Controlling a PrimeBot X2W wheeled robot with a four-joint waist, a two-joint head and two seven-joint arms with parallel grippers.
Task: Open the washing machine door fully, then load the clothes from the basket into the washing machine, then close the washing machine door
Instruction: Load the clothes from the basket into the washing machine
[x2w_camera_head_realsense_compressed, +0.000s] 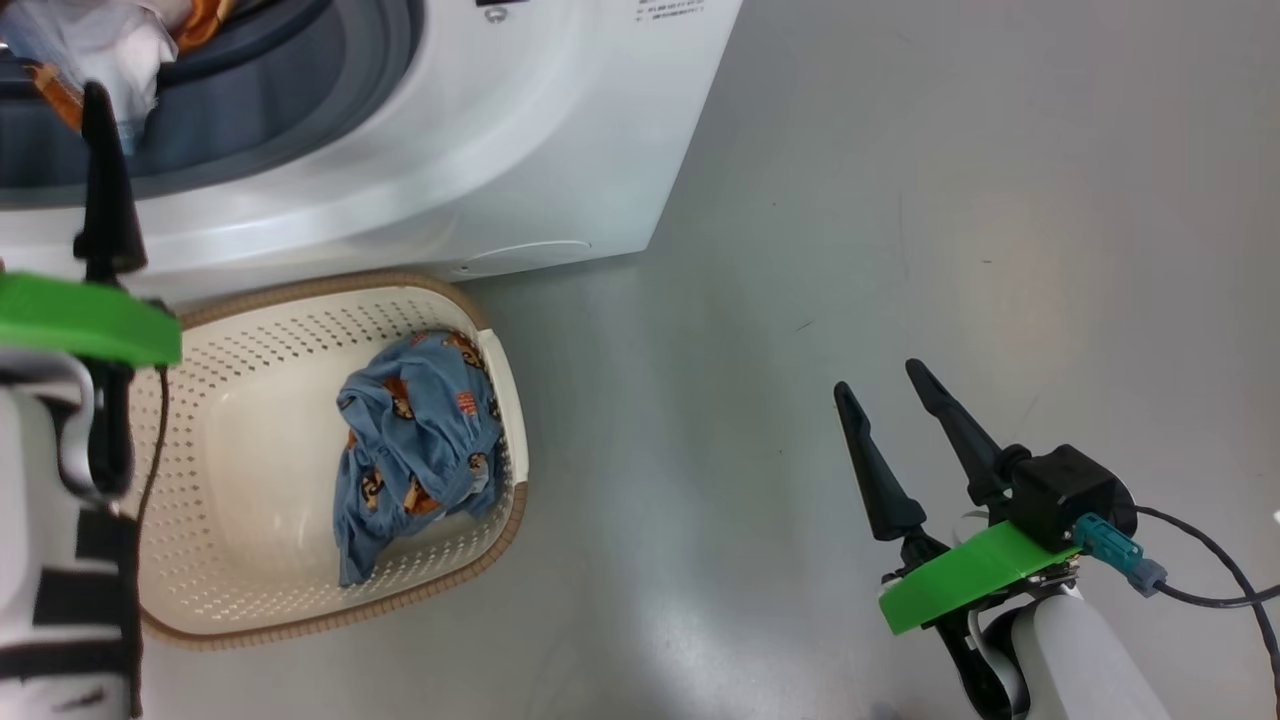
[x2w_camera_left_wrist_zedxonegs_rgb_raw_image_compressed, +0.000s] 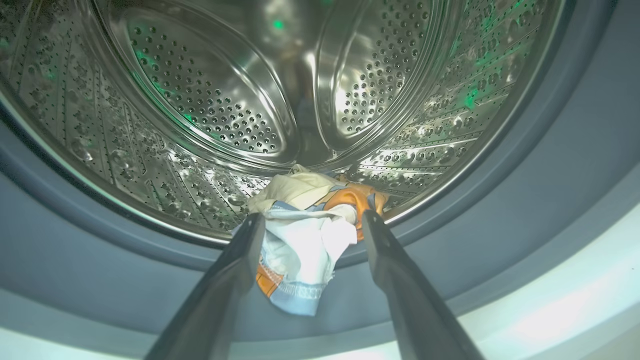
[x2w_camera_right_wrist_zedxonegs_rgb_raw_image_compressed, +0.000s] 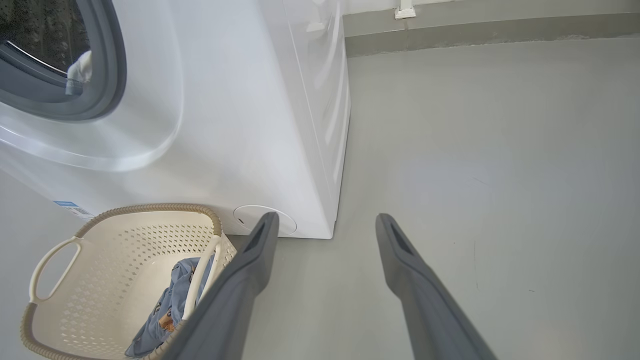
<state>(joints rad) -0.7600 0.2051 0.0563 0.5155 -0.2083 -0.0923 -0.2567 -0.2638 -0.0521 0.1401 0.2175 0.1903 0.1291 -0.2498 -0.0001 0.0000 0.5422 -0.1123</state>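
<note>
The washing machine (x2w_camera_head_realsense_compressed: 480, 150) stands open; its door is out of view. A cream, pale-blue and orange garment (x2w_camera_left_wrist_zedxonegs_rgb_raw_image_compressed: 305, 240) hangs over the grey seal (x2w_camera_left_wrist_zedxonegs_rgb_raw_image_compressed: 500, 200) at the drum's mouth. My left gripper (x2w_camera_left_wrist_zedxonegs_rgb_raw_image_compressed: 312, 216) is open, one finger on each side of that garment and apart from it. In the head view one finger (x2w_camera_head_realsense_compressed: 103, 190) of it rises in front of the opening. The basket (x2w_camera_head_realsense_compressed: 250, 310) sits on the floor against the machine and holds a crumpled blue bear-print garment (x2w_camera_head_realsense_compressed: 420, 440). My right gripper (x2w_camera_head_realsense_compressed: 880, 380) hangs open and empty over the floor, right of the basket.
Grey floor (x2w_camera_head_realsense_compressed: 900, 200) stretches to the right of the machine and basket. A wall skirting (x2w_camera_right_wrist_zedxonegs_rgb_raw_image_compressed: 475, 30) runs along the far end. The steel drum (x2w_camera_left_wrist_zedxonegs_rgb_raw_image_compressed: 210, 100) behind the draped garment is bare. A dark cable (x2w_camera_head_realsense_compressed: 1210, 570) trails from my right wrist.
</note>
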